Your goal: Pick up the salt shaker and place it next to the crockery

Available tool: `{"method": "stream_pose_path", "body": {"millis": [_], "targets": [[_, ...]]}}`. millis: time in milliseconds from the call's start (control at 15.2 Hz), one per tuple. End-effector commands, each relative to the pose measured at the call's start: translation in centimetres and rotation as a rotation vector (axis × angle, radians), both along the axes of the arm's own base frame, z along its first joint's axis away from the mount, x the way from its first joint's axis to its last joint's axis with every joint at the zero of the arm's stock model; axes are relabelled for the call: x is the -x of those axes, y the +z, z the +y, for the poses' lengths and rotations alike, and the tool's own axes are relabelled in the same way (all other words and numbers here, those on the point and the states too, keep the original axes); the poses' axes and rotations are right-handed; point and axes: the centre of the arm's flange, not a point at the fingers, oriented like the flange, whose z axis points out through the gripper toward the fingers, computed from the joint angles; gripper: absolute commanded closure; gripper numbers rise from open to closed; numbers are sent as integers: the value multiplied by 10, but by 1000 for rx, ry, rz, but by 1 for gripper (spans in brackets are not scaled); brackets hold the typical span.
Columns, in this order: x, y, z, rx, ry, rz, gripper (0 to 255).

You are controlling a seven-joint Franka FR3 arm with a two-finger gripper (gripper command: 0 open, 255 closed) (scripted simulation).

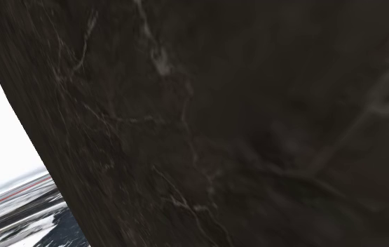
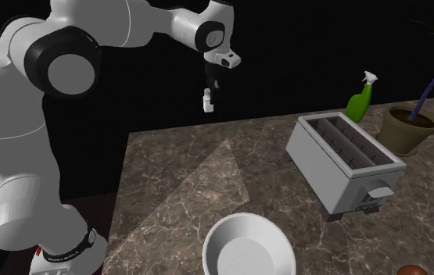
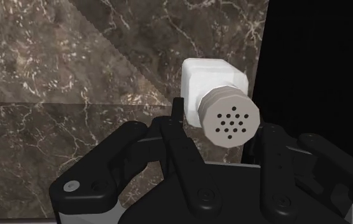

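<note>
- I had the gripper [image 2: 210, 88] pinching the white salt shaker [image 2: 207, 102], aloft over the marble counter [image 2: 172, 183] near its far edge.
- I saw the white bowl [image 2: 248, 247] at the near edge, well apart.
- The toaster [image 2: 344, 160] stood right.

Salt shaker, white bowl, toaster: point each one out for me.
salt shaker [image 3: 222, 102], wrist view, on the ridged cap collar.
white bowl [image 2: 246, 248], second exterior view, on the bare inner wall.
toaster [image 2: 346, 160], second exterior view, on the slotted top.
</note>
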Motion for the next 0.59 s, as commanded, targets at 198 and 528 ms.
{"method": "stream_pose_path", "body": {"millis": [198,528], "targets": [[6,17,-12,0,0,0,255],[31,18,-73,0,0,0,255]]}}
